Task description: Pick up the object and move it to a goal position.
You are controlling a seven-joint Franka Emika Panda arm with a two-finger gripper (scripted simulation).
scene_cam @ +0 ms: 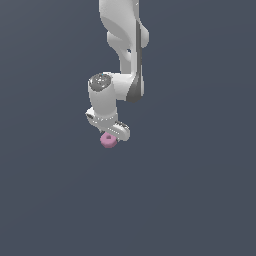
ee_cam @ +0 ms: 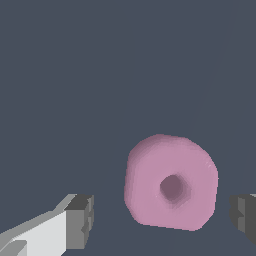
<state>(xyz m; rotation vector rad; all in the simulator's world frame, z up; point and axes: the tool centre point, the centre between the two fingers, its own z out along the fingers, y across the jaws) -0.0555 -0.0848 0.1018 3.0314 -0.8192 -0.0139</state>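
Observation:
The object is a small matte pink ring [scene_cam: 108, 140] with a centre hole, sitting directly beneath the white gripper [scene_cam: 112, 134] in the exterior view. In the wrist view the pink ring [ee_cam: 171, 182] lies between the two grey fingertips [ee_cam: 81, 221]. A gap shows on each side of it, wider on one side than the other. The gripper [ee_cam: 162, 220] is open and straddles the ring without touching it. The ring's hole faces the wrist camera.
The white arm [scene_cam: 125, 45] comes down from the top of the exterior view above the ring. Around it there is only a plain dark grey-blue surface [scene_cam: 200, 190]. No goal marker shows in either view.

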